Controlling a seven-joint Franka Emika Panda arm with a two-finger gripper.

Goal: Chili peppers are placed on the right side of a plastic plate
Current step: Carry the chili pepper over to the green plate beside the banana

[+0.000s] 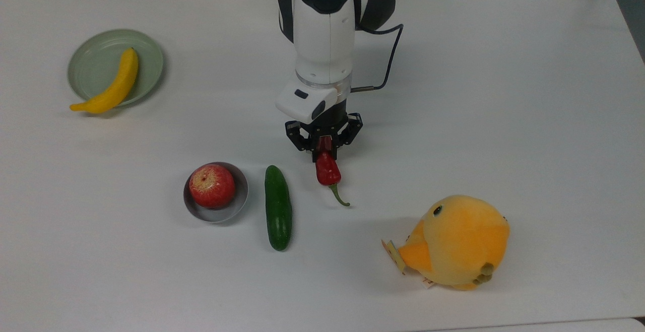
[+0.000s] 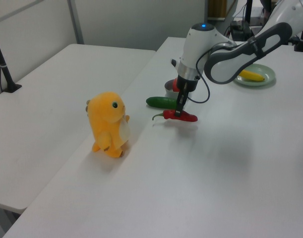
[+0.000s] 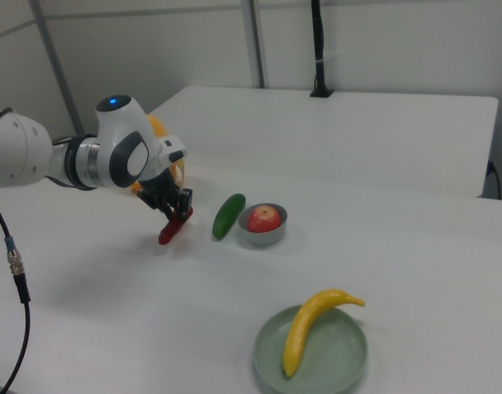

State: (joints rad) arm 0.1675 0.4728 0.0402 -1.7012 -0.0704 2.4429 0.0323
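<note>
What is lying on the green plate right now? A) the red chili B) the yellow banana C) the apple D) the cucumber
B: the banana lies across the plastic plate, its tip poking over the rim, while the chili pepper is held in the pincer.

**White Tables Under Even Indoor Light**

A white table [image 1: 504, 95] is filling the foreground, and a second white table [image 2: 52, 99] is standing beside it across a narrow gap. Pale wall panels [image 3: 382, 41] with grey posts are closing off the room behind. A black pole [image 3: 318, 49] is rising from the far tabletop.
</note>
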